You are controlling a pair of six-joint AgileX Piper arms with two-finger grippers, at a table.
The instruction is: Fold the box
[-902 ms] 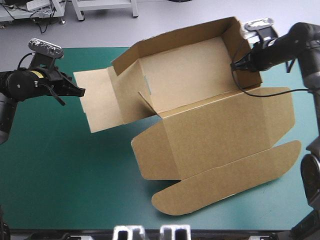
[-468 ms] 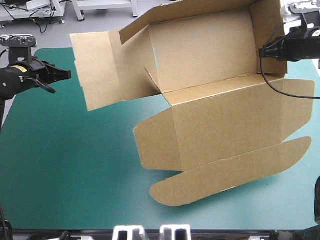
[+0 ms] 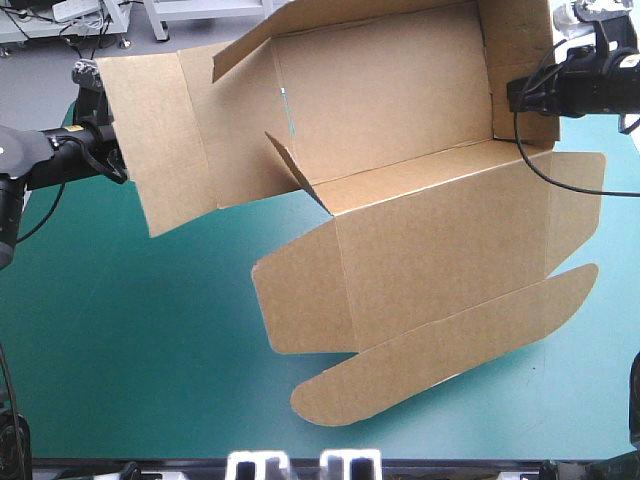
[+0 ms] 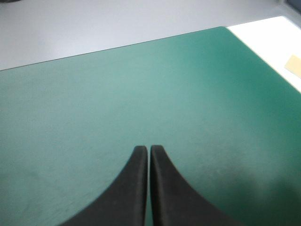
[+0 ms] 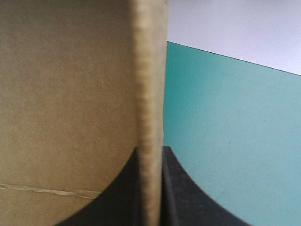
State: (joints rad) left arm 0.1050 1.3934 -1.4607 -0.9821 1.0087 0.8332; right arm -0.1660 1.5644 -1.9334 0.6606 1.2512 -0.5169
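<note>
1. High view: the box (image 3: 400, 120) is up off the table, tipped so its open inside faces the camera, hanging over the far half of the teal-green cover (image 3: 150, 340). The back and end walls are raised. The lid (image 3: 440, 250) slopes down toward the near edge, with its rounded tuck flap (image 3: 450, 345) lowest of all; I can't tell whether that flap touches the cover. The right gripper (image 3: 512, 97) reaches in from the right and has the right end wall (image 3: 520, 60) pinched at its edge. On the other end a flat side flap (image 3: 150, 140) sticks out to the left. The left gripper (image 3: 112, 160) sits right at that flap's outer edge, its tip hidden behind the board, so this view doesn't show its grip.

2. Left wrist view: here's the answer. The left gripper (image 4: 149, 149) has its black fingers (image 4: 136, 188) pressed together, tip to tip, in one pointed arch. Ahead of it and under it lies only bare teal-green cover (image 4: 141, 84), running out to the table's edge.

3. Right wrist view: the right gripper (image 5: 150, 149) is all but together, clamped on the box (image 5: 70, 94). The cut edge of the board stands straight up between the fingers. The brown wall fills one side of the gripper, and the teal-green cover (image 5: 235, 132) lies below on the other side.
</note>
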